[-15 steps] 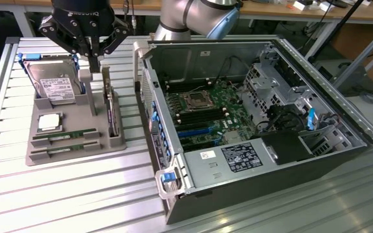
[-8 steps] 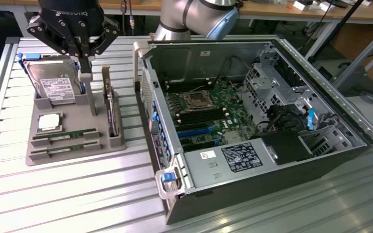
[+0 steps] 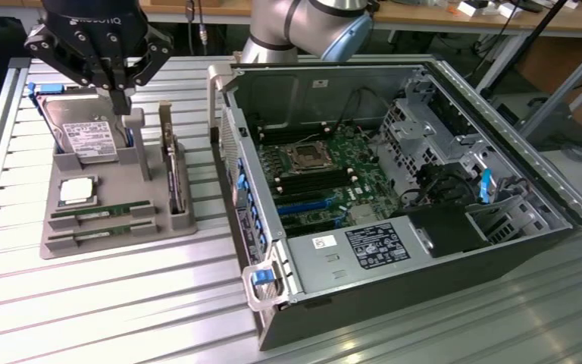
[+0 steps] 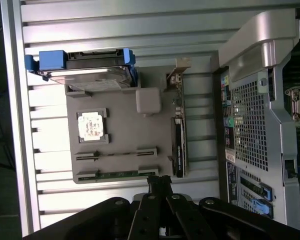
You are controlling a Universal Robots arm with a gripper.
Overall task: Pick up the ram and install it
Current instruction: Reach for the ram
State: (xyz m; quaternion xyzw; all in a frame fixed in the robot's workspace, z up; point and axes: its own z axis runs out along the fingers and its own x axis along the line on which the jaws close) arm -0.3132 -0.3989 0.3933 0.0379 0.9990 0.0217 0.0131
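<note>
Jaws pinched together, nothing between them. Gripper point(image 3: 121, 105) point(image 4: 159, 181) hangs above the tray point(image 3: 119, 180) point(image 4: 135, 131), touching nothing. In the exterior view it overlaps the hard drive point(image 3: 87, 138) point(image 4: 92, 76); in the wrist view the tips sit just past the tray's ram-side edge. Can't tell which part of the tray it's truly over.

Ram point(image 3: 99, 230) point(image 4: 117, 175) is not picked. It lies on edge in the slot nearest the tray edge opposite the hard drive. Second stick point(image 3: 101, 210) point(image 4: 115, 155) sits in the parallel slot just beside it, toward the CPU point(image 3: 76, 191) point(image 4: 92, 126). Both are well apart from the jaws.

The CPU lies flat between the ram slots and the hard drive. The hard drive stands leaning in its holder at the far tray edge, with blue rails visible on it in the wrist view. Expansion card point(image 3: 173, 171) point(image 4: 178, 145) stands upright along the tray edge nearest the case point(image 3: 392, 250) point(image 4: 250, 125).

Tray rests on the slatted worktop point(image 3: 119, 303) point(image 4: 115, 30), toward the exterior view's left. The case lies beside it with its open side up, showing the motherboard point(image 3: 321, 174). The board's CPU socket is visible, with long dark slots alongside it. Can't tell whether any of those slots is filled.
</note>
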